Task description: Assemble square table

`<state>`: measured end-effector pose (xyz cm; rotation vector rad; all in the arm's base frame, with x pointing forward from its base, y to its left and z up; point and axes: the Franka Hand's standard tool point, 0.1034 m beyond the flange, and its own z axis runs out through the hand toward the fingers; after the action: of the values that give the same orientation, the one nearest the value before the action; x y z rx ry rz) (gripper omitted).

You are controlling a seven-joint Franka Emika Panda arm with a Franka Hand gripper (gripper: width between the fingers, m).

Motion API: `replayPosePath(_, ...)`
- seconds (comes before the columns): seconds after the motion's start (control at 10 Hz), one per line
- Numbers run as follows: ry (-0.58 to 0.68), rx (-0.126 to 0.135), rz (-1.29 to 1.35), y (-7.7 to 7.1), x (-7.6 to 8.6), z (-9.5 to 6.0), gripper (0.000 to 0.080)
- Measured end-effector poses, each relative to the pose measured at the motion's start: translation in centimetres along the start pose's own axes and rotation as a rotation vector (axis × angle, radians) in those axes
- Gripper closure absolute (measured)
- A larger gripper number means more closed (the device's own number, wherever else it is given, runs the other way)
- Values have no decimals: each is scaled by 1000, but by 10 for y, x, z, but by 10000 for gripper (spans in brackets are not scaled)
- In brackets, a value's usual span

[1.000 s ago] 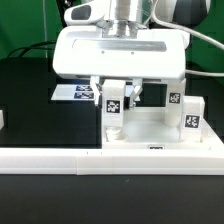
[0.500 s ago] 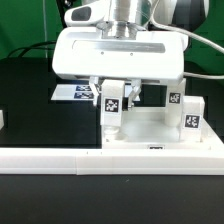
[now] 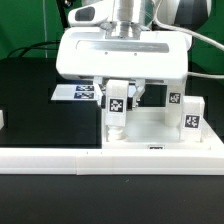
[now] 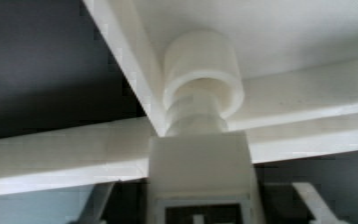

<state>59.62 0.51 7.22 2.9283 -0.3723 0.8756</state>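
I saw gripper (image 3: 118,100) clamped on tagged leg (image 3: 116,107), upright over tabletop (image 3: 150,125) corner socket (image 4: 201,75) nr the L-rail (image 3: 60,158); two legs (image 3: 190,115) stood ext-view right; black table (image 3: 40,100) open left.

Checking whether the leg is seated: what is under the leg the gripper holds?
Under the leg in the gripper sits a corner of the white tabletop. In the wrist view the leg meets that corner, its threaded end at the socket's open rim, but how far it sits in stays hidden.
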Motion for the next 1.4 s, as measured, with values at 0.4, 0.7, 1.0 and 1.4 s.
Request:
replayPosePath(0.4,-18,6,-7,-6,-6,2,509)
replayPosePath(0.7,-25,0,-7,-1,-10,9,509)
replayPosePath(1.0,-16,-3,-2,1,-7,13,509)
replayPosePath(1.4,-31,-1,6,2,-6,14,501)
